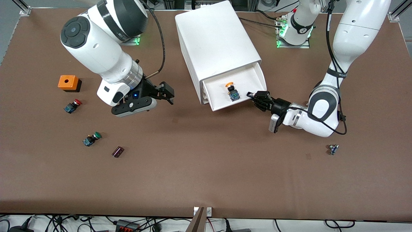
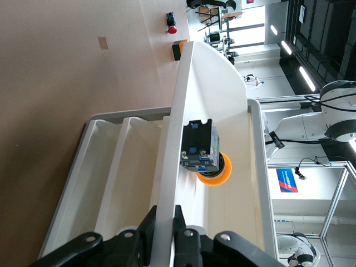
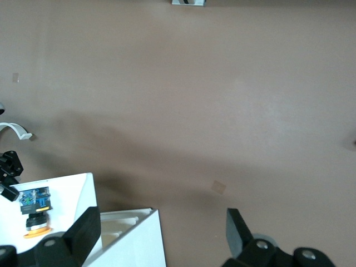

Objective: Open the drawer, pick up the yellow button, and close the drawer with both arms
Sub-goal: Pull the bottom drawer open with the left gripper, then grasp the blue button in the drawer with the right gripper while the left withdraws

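While clamped shut on front wall of drawer, left gripper is seen at corner toward left arm's end. Drawer pulled out of cabinet; button lies inside, orange cap toward cabinet. Right gripper held over bare table, fingers spread wide, nothing held. Red button, green button, orange box left on table. No writing readable.
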